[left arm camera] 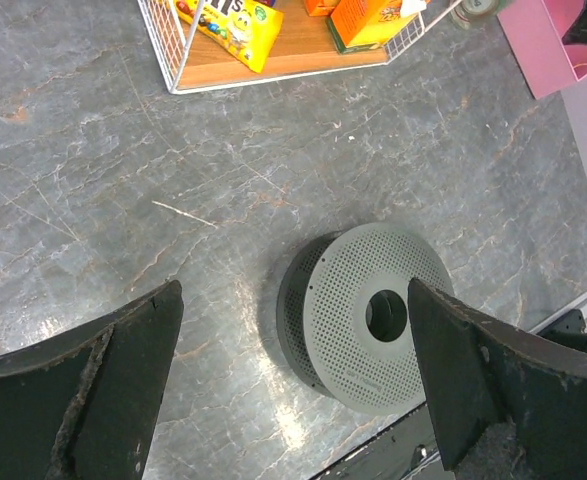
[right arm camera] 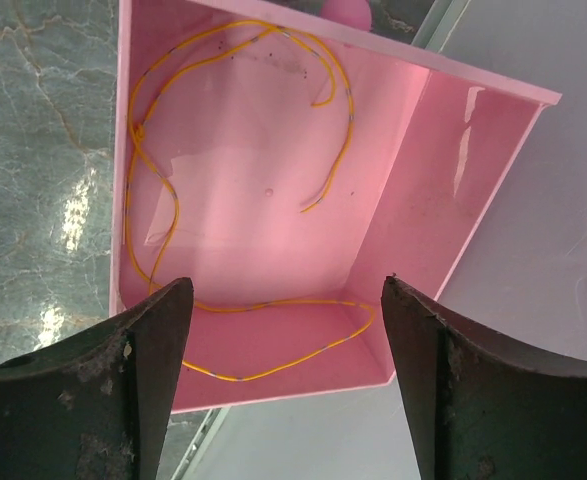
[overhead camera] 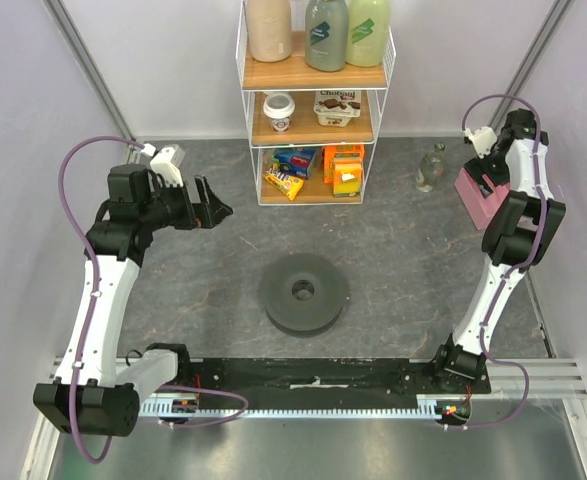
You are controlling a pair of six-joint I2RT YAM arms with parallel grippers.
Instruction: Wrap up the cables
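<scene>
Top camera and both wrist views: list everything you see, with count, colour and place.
table: one, grey marbled
pink box: one, pink, far right of the table
wire: one, yellow-orange, lying loose in the pink box
spool: one, dark grey, flat on the table's middle
rack: one, white wire with wooden shelves, far middle
bottles: three, beige, grey-green and pale green, top shelf
tubs: two, mostly white, middle shelf
snack packs: several, blue, yellow, orange, bottom shelf
glass bottle: one, clear, between rack and pink box
left gripper: one, black, open, empty, left of the rack
right gripper: one, black, open, empty, above the pink box
</scene>
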